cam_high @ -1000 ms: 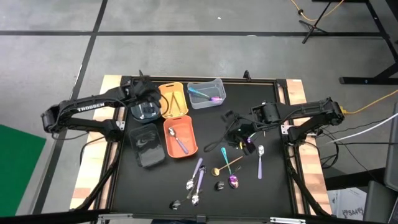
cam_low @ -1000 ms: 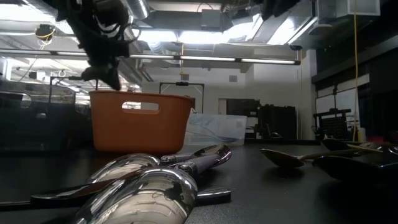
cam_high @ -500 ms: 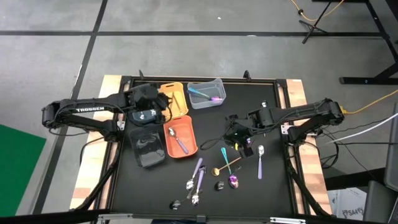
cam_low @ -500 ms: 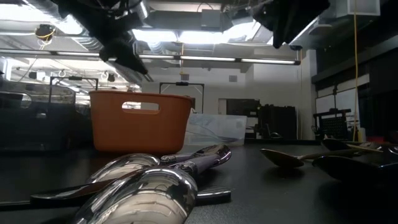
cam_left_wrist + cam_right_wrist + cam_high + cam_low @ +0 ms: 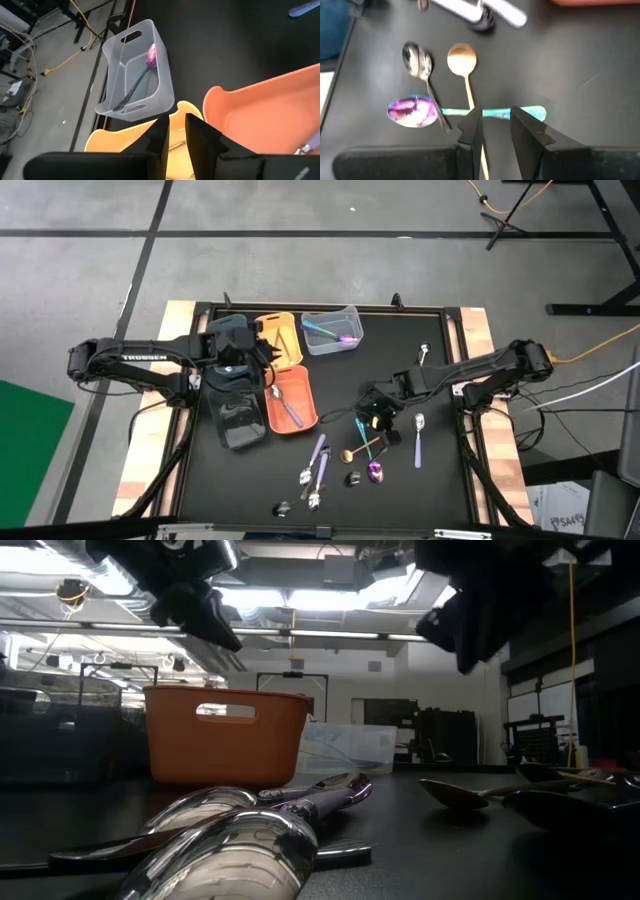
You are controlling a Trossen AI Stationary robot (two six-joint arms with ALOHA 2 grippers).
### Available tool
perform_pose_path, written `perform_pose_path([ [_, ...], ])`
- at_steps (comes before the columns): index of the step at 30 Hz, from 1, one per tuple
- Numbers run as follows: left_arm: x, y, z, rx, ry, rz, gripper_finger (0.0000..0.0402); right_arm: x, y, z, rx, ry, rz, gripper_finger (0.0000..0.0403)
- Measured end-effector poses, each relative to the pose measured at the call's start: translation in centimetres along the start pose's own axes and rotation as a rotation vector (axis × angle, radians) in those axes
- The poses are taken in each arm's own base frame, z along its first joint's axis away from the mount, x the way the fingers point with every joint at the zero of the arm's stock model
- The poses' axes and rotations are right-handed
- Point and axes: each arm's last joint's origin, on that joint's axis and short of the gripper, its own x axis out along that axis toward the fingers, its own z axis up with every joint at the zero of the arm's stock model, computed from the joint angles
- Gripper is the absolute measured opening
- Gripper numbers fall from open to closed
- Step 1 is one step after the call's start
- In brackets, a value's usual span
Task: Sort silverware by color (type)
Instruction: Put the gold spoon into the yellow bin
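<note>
The silverware is split between two places for a plain reason: some pieces already lie in bins at the far side of the desk [image 5: 440, 480], while the unsorted rest lies loose on the black surface nearer the front. A clear bin [image 5: 331, 330] holds a teal and a purple-tipped piece, a yellow bin [image 5: 284, 326] sits beside it, an orange bin [image 5: 308, 412] holds a spoon, and two dark bins [image 5: 232, 408] stand to the left of those. The right claw [image 5: 495, 125] hangs low over the loose pile, its fingers slightly parted with nothing between them, lined up over a teal-handled spoon [image 5: 492, 113] that lies crossed with a gold spoon [image 5: 462, 59]; a silver spoon [image 5: 418, 62] and the purple shimmering bowl [image 5: 413, 110] lie just beside them. That pose looks like the start of a pick, and the crossing handles may make a clean grip awkward, since the gold handle runs right over the teal one. The left claw [image 5: 175, 135] hovers over the bins, above the edge where the yellow and orange ones meet, fingers narrowly parted and apparently empty, so it seems to be waiting there or leaving a drop-off. More purple and silver pieces [image 5: 316, 462] lie near the front edge, well apart from the bins, so much of the sorting remains.
</note>
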Motion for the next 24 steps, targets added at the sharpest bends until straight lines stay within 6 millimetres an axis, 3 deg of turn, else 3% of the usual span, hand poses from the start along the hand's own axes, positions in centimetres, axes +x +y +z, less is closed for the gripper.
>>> perform_pose_path([
  [7, 0.0, -0.1, 0.0, -0.013, 0.004, -0.003, 0.0057, 2.2, -0.2, -2.0, 0.003, 0.009, 0.069, 0.0088],
  [13, 0.0, -0.1, 0.0, -0.014, 0.004, -0.003, 0.0057, 3.8, 0.8, -3.6, -0.035, 0.039, 0.086, 0.0088],
  [24, 0.0, -0.1, 0.0, -0.013, 0.004, -0.003, 0.0057, 5.4, 2.0, -5.8, -0.093, 0.113, -0.021, 0.0088],
])
